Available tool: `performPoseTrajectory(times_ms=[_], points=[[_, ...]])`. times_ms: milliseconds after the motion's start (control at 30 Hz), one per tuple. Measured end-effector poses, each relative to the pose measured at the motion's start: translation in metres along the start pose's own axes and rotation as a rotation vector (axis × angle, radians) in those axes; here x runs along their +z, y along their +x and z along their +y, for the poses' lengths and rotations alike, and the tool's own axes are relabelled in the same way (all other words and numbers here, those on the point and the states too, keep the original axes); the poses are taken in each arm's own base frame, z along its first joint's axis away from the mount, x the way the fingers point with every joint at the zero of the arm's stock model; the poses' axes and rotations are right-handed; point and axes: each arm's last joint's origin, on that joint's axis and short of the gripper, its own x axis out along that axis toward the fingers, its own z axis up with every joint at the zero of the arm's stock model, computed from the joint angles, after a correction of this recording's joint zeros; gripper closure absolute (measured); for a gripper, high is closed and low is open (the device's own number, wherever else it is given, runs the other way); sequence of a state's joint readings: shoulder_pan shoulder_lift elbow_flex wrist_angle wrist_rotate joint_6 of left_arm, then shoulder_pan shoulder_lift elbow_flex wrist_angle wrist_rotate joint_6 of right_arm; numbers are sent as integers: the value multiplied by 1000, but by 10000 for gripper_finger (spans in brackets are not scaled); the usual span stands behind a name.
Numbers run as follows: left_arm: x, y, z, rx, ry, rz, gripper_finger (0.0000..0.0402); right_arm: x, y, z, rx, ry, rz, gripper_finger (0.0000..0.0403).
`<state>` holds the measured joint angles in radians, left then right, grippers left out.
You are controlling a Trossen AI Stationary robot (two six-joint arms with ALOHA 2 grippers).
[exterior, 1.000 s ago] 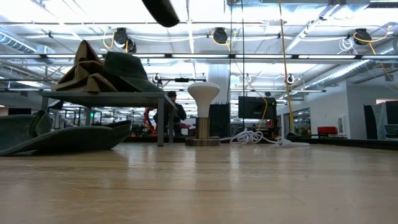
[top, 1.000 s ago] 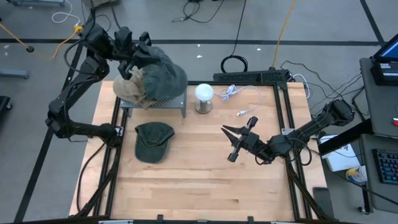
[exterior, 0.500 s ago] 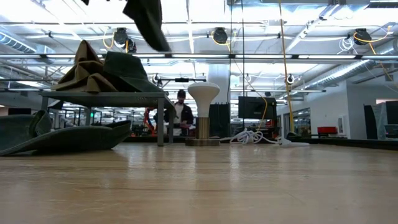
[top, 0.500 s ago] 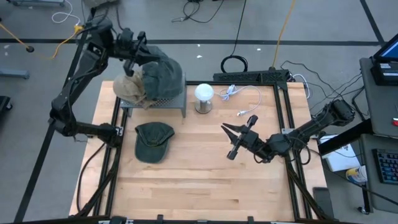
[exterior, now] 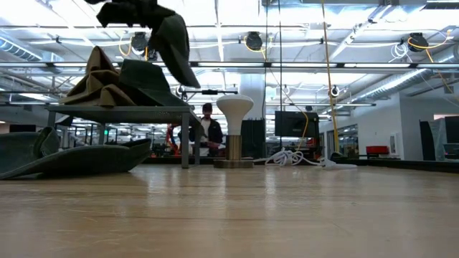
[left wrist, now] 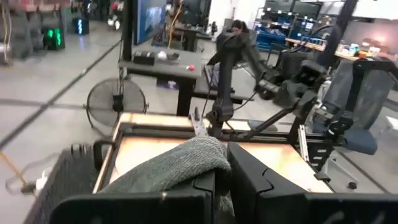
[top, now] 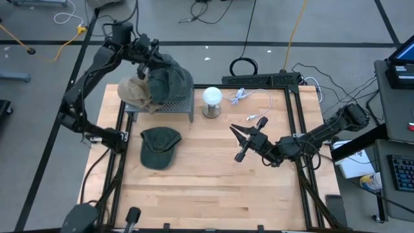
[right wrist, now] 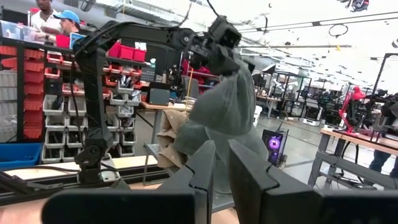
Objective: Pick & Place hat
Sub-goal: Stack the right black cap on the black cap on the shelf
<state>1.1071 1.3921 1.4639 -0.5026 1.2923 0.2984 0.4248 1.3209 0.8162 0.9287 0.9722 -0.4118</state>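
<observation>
My right end effector (top: 237,144) hung high over the middle of the bench (top: 213,181), fingers spread a little and empty, and it waited there. Nearest the front edge, left of centre, a dark green cap (top: 158,146) lay flat on the wood, well apart from that arm and untouched.

Farther back stood the small grey rack (top: 162,109), with a tan hat (top: 133,91) crumpled on its top. My left end effector (top: 147,54) was above the rack's rear edge, closed on the crown of the grey-green hat (top: 169,81). In the wrist view the cloth was bunched tight between the fingers (left wrist: 249,174). In the low view its brim hung down from the grip, clear of the pile, though from above I could not tell if the far side touched the tan one.

So the hat hung straight below my left end effector, long axis nearly vertical, and that arm was plainly the nearer. I judged the coming move a release over the rack.

Beyond the rack stood a white mushroom lamp (top: 212,101), with a white cable (top: 253,103) beside it.
</observation>
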Motion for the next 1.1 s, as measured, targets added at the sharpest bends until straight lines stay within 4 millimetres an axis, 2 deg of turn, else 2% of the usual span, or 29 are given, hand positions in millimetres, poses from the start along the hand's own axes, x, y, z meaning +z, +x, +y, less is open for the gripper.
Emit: performPoseTrajectory(times_ms=[100, 267, 467, 667, 900, 1100], points=[[-10, -2, 9, 40, -68, 31, 383, 0, 0, 0, 0, 0, 0, 371], [-20, -9, 11, 95, -190, 71, 383, 0, 0, 0, 0, -1, 0, 372], [-25, -20, 4, 222, -422, 120, 383, -4, 0, 1, 4, -39, 27, 375], [-21, -28, -8, 302, -520, 131, 374, -5, 2, 0, -15, -50, 40, 375], [-9, -36, -27, 407, -390, 138, 383, -6, 4, -2, -25, -51, 41, 374], [2, -23, -30, 364, -217, 116, 383, -6, 6, -3, -33, -53, 42, 376]])
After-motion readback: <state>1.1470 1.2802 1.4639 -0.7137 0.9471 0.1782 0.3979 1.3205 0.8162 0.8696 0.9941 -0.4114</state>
